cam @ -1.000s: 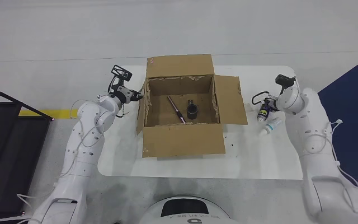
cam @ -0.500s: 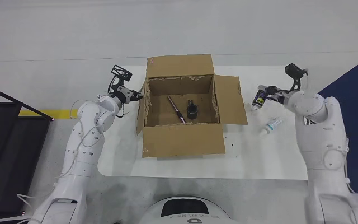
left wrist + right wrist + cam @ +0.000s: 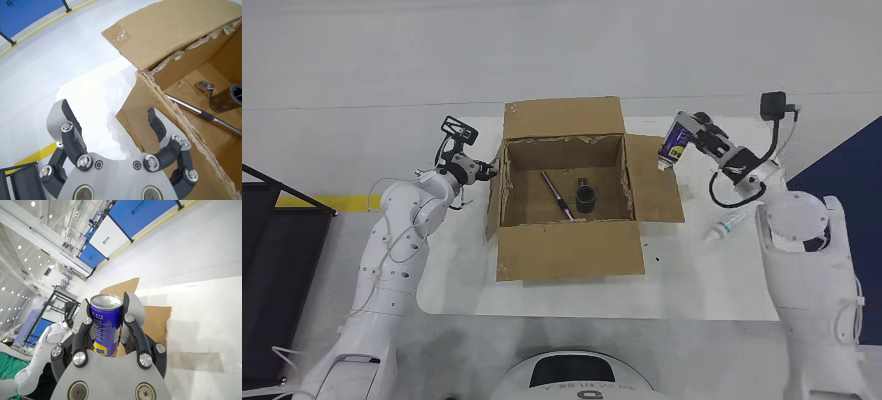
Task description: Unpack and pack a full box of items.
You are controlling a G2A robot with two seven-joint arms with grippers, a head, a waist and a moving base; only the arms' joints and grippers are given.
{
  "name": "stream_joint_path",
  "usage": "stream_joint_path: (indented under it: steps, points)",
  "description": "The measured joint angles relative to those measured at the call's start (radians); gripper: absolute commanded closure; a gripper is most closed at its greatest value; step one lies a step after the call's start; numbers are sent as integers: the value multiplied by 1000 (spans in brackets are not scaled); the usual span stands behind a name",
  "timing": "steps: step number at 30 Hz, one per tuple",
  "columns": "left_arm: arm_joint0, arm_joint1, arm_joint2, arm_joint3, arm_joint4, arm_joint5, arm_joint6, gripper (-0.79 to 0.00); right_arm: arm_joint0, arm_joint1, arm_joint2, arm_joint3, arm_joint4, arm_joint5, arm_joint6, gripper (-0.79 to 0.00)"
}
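We see the dark metal cylinder [image 3: 225,100] cut off by the left wrist view's edge, and one end of the blue spray can [image 3: 105,328] hidden behind the right gripper [image 3: 106,303].

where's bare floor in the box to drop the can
For the can, the box floor is bare between the rod and the left wall, and between the cylinder and the right wall. Crowded in the middle, where rod, cylinder and a bracket lie close.

Box [image 3: 564,255] sits mid-table [image 3: 692,290]. Inside it, the rod [image 3: 556,195] lies left of the cylinder [image 3: 585,198], with a bracket [image 3: 205,87] just on its far side. Left gripper [image 3: 109,113] hangs just beside the box's left wall. Right gripper [image 3: 105,306] holds the can [image 3: 676,141] above the right flap's far corner. A bottle [image 3: 722,227] lies on the table right of the box.
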Motion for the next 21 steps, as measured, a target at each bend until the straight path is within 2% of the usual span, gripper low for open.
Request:
stream_joint_path:
  steps: [8, 13, 18, 21]
  points:
    - [0, 0, 0, 0, 0, 0, 0, -785, 215, -41, -337, 85, -148, 61, 52, 0]
    - [0, 0, 0, 0, 0, 0, 0, -785, 367, -87, -596, 124, -372, 145, 101, 0]
    - [0, 0, 0, 0, 0, 0, 0, -785, 462, -132, -751, 193, -444, 195, 90, 0]
    - [0, 0, 0, 0, 0, 0, 0, -785, 509, -154, -818, 257, -469, 171, 124, 0]
